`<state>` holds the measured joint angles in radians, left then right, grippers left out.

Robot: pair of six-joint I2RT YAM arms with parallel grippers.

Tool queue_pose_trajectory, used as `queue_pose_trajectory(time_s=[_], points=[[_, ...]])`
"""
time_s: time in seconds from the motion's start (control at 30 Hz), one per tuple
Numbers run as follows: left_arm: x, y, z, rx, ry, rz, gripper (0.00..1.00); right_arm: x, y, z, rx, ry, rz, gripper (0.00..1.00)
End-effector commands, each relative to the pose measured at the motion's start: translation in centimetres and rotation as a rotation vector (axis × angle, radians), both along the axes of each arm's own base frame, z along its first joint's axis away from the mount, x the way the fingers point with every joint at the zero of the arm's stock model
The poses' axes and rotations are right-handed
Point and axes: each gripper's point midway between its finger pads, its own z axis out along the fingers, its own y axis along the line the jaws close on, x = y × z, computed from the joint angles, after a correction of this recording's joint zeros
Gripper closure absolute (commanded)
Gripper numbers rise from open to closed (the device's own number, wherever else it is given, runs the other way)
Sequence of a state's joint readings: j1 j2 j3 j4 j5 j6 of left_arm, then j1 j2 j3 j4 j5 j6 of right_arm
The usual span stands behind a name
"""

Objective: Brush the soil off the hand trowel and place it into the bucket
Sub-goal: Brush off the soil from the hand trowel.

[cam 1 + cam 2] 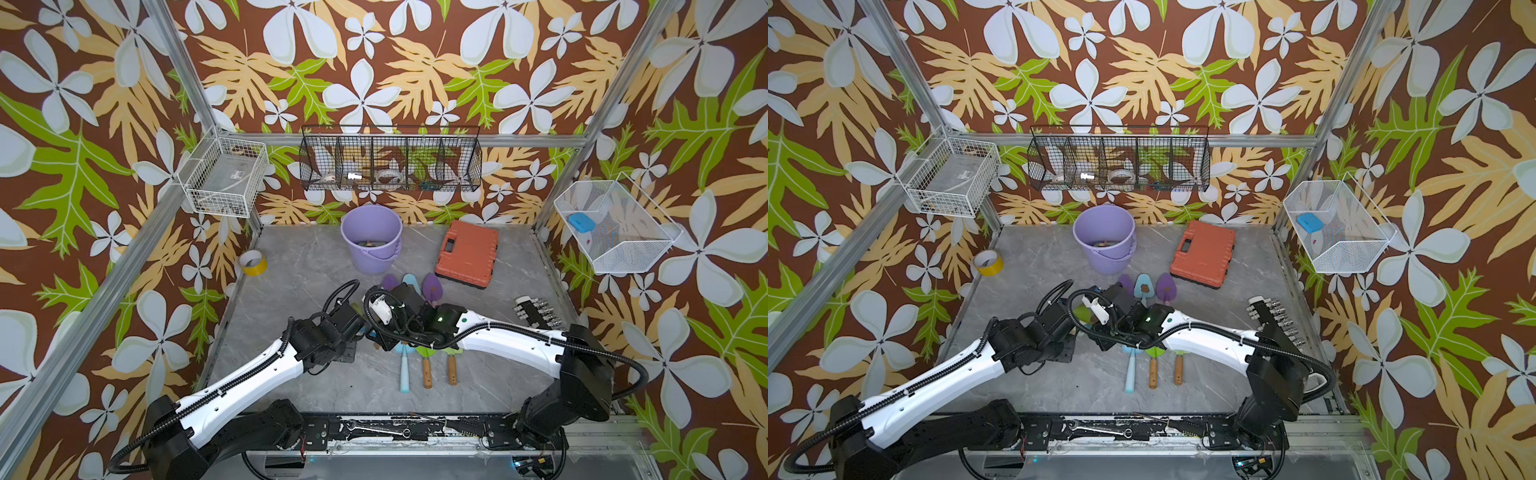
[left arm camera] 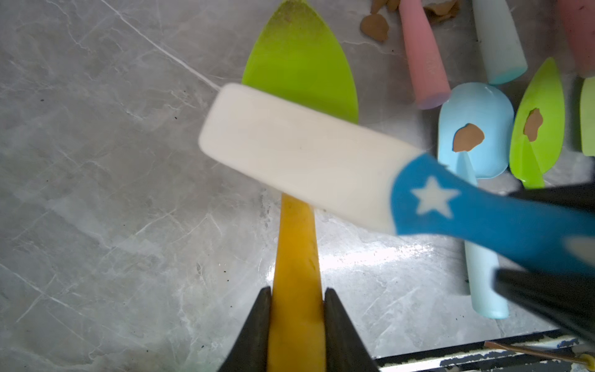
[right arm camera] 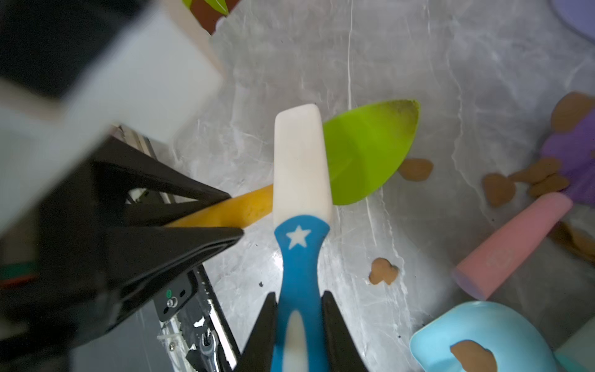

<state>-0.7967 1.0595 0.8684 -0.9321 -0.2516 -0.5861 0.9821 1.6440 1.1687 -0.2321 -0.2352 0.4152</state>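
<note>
My left gripper (image 2: 297,296) is shut on the yellow handle of the hand trowel, whose green blade (image 2: 299,64) hangs over the grey table. The blade carries no blob, only a dusty tint at its tip. My right gripper (image 3: 299,298) is shut on a brush's blue star-marked handle. The brush's white head (image 3: 301,161) crosses the trowel (image 3: 370,151) where blade meets handle. Brown soil (image 3: 383,272) blobs lie on the table beside it. The lavender bucket (image 1: 371,237) stands upright at the back centre, apart from both arms, in both top views (image 1: 1104,237).
Other trowels lie right of the grippers: a light blue one (image 2: 476,128) and a green one (image 2: 541,122), each with a soil blob, and a pink handle (image 2: 421,54). An orange case (image 1: 467,253), a yellow tape roll (image 1: 252,262) and a socket rail (image 1: 536,311) sit around.
</note>
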Motion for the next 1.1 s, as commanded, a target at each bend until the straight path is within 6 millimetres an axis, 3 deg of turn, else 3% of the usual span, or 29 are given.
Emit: queue_pose_trajectory(time_s=[0.0,0.07,0.17,0.27,0.37,0.43,0.5,0.6,0.67,0.8,0.93,1.07], points=[[0.6,-0.4,0.4,-0.024,-0.032,0.01,1.0,1.9,-1.3,-1.9,-0.025,0.017,-0.065,1.0],[0.5,-0.5,0.3,-0.028,-0.028,0.006,1.0,4.3,-2.9,-2.3,-0.018,0.014,-0.147,1.0],[0.5,-0.7,0.1,-0.036,-0.025,0.003,1.0,6.0,-3.3,-0.3,0.026,-0.03,-0.191,1.0],[0.6,-0.8,0.0,-0.041,-0.024,0.003,1.0,5.0,-2.0,2.2,0.106,-0.035,-0.149,1.0],[0.5,-0.8,-0.1,-0.04,-0.023,0.004,1.0,2.3,0.0,3.2,0.138,-0.036,-0.054,1.0],[0.5,-0.7,-0.1,-0.041,-0.024,0.007,1.0,1.0,0.8,2.3,0.128,-0.013,-0.007,1.0],[0.5,-0.7,0.0,-0.045,-0.029,0.012,1.0,1.1,0.2,0.2,0.07,0.008,-0.015,1.0],[0.5,-0.8,0.1,-0.057,-0.035,0.012,1.0,3.3,-2.2,-2.0,0.009,0.029,-0.09,1.0],[0.5,-0.9,0.1,-0.067,-0.037,0.01,1.0,5.2,-3.9,-1.8,0.018,0.026,-0.148,1.0],[0.7,-1.7,0.0,-0.102,-0.041,0.004,1.0,8.4,-6.5,2.5,0.044,-0.082,-0.241,1.0],[0.7,-5.0,0.4,-0.273,-0.024,-0.046,1.0,8.8,-7.8,7.0,0.122,-0.176,-0.299,1.0],[1.2,-9.1,4.0,-0.654,-0.044,-0.1,1.0,8.0,-9.2,9.1,0.216,-0.186,-0.375,1.0]])
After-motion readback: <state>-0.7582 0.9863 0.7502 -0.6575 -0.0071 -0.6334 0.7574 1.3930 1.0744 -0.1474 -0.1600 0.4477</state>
